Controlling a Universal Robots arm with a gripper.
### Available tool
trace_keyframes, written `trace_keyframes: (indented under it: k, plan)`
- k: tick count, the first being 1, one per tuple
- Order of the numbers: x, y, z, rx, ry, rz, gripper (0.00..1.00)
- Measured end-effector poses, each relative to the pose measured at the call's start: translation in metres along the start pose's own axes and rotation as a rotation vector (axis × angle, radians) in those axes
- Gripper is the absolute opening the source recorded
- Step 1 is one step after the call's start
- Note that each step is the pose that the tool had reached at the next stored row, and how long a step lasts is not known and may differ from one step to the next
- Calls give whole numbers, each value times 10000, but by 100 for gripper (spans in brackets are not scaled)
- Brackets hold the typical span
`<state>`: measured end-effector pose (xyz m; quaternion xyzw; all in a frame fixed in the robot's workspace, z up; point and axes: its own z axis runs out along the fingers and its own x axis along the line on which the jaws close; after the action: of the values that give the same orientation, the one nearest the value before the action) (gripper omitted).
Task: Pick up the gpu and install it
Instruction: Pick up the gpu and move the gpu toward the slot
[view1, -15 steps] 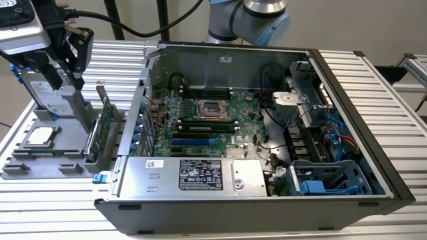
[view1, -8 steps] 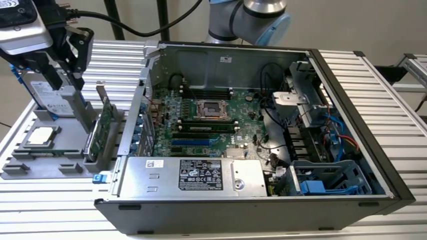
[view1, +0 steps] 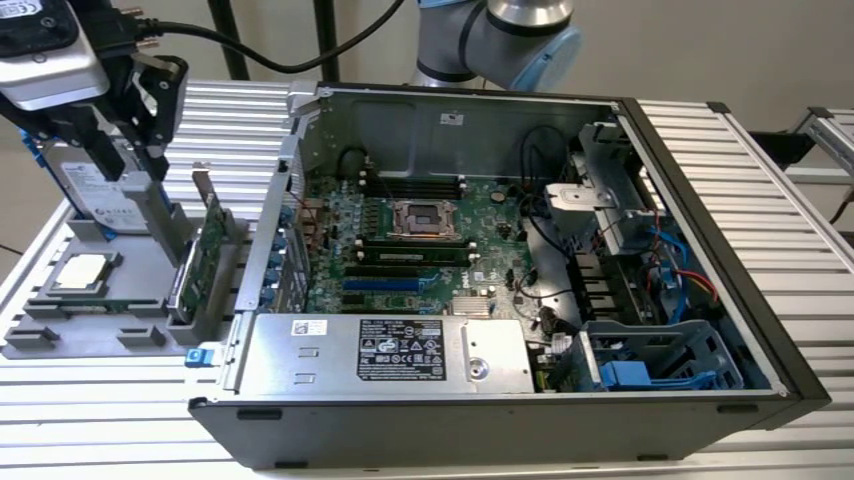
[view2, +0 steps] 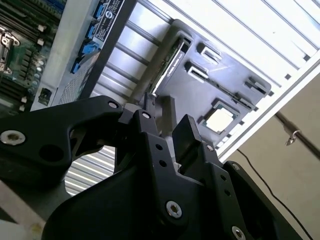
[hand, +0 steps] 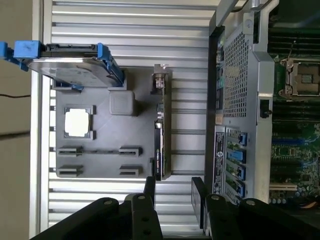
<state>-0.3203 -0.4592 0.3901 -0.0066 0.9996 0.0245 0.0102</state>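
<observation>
Exterior view, from its left. Gripper (view1: 130, 172) hangs above the far end of the grey tray (view1: 54, 338), near the hard drive (view1: 96, 192), which stands on edge there in its blue frame. Jaws are apart with nothing between them. In the first wrist view the two fingers (hand: 150, 189) show a clear gap, with bare slats behind.

CPU (view1: 80, 272) lies flat in a square pocket on the tray, nearer the camera than the drive.

Gpu (view1: 204, 262) stands on its long edge in the slot along the tray's side nearest the case (view1: 694, 190). Its green face is showing and the silver bracket rises at the far end. The gripper is not touching it. In the first wrist view the gpu lies roughly in line with the gap between the fingers.

The case lies open on its side on the slatted table (view1: 787, 130), just beside the tray. Inside are the motherboard (view1: 414, 250) with its socket (view1: 424, 215), and the power supply (view1: 387, 345) along the near wall. A drive cage (view1: 641, 370) with blue parts sits at the exterior view's right.
</observation>
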Motion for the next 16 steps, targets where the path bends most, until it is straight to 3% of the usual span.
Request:
trace_keyframes:
  k: [16]
  plan:
    - [1,-1,16,-3,7,-139,100]
